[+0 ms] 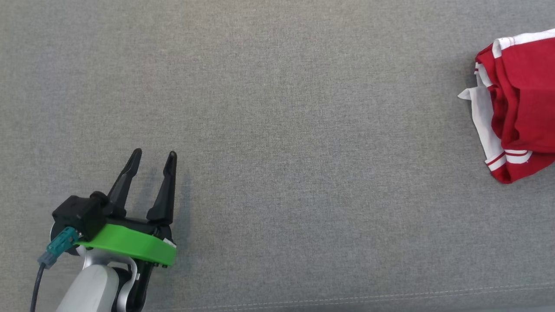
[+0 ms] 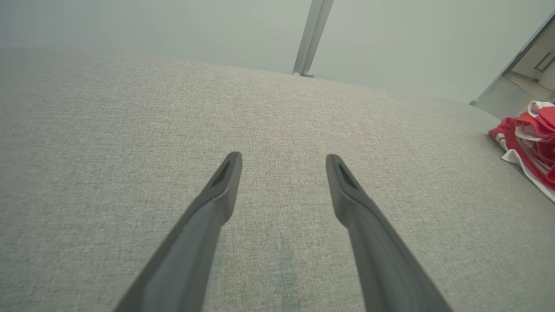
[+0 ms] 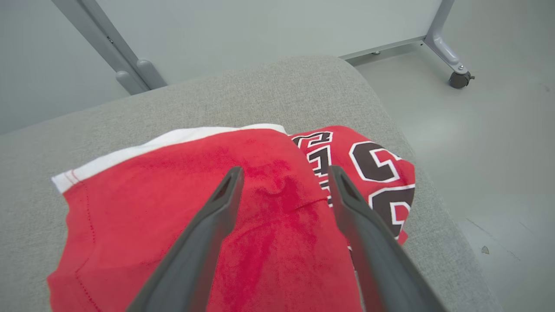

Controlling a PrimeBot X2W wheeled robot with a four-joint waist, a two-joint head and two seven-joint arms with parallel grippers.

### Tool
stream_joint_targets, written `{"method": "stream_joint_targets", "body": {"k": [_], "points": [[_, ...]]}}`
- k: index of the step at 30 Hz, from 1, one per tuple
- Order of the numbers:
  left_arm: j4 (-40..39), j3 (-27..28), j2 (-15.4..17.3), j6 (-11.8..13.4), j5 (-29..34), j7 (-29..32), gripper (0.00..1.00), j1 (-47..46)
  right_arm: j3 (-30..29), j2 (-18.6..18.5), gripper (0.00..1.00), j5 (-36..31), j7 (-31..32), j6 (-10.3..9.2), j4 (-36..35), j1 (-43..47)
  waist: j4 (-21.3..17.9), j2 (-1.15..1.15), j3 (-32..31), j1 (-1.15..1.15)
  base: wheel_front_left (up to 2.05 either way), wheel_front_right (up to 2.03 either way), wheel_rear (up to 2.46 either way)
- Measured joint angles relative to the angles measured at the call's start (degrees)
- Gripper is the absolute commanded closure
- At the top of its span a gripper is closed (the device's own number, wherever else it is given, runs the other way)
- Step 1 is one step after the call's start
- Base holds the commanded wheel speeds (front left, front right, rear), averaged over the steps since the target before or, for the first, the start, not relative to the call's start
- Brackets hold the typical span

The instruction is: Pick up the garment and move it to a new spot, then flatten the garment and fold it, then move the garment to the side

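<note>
Head view first: grey cushion [image 1: 277, 130] runs across the whole width, and the garment [image 1: 520, 104], a red jersey with white trim, lies bunched in rough layers at the cushion's right end, partly cut off by the frame. The left gripper [image 1: 155, 153] hangs over the cushion's front left part, well apart from the cloth, its two dark fingers spread and holding nothing.

Left wrist view: the left gripper's [image 2: 284, 157] jaws stand wide over bare cushion fabric. The garment [image 2: 531, 143] shows as a red and white heap far off at the cushion's right end, near its back edge.

Right wrist view: the right gripper [image 3: 285, 170] is poised above the garment [image 3: 173, 195], jaws spread, with the red cloth lying slack between and below the fingers and no fold pinched. The jersey sits close to the cushion's [image 3: 260, 91] rounded right corner, black and white lettering showing on the layer nearest that corner. Whether the fingertips touch the cloth cannot be told.

With the jersey doubled over and parked at the cushion's end, the last step, moving it to the side, looks done or nearly so. Next, the right arm should probably lift straight away from the cushion, jaws kept apart, so no fingertip snags a layer and drags the fold open.
</note>
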Motion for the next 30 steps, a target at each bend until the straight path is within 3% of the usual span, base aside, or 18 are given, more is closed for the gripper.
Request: {"method": "stream_joint_targets", "body": {"k": [3, 6, 18, 30], "points": [[1.5, 0.7, 0.5, 0.8, 0.1, 0.0, 0.0, 0.7, 0.8, 0.4, 0.0, -3.7, -5.2, 0.83, -3.6, 0.0, -0.3, 0.0, -2.0, 0.0, 0.0, 0.0, 0.0], [3.2, 1.4, 0.6, 1.7, 0.3, 0.0, 0.0, 2.1, 0.9, 1.6, 0.0, -7.5, -11.2, 0.07, -6.1, 0.3, -0.7, 0.0, -4.1, 0.0, 0.0, 0.0, 0.0], [9.2, 2.5, 2.2, 3.5, 3.5, -0.4, 0.0, 7.1, 7.3, 13.7, 0.0, -16.7, -25.5, -2.43, -8.5, 12.6, -2.8, 0.0, -13.3, 0.0, 0.0, 0.0, 0.0], [11.9, 4.1, 1.4, 4.8, 4.5, -0.5, 0.0, 10.6, 8.2, 19.4, 0.0, -22.1, -25.9, -2.89, -6.3, 21.8, -2.7, 0.0, -20.7, 0.0, 0.0, 0.0, 0.0]]}}
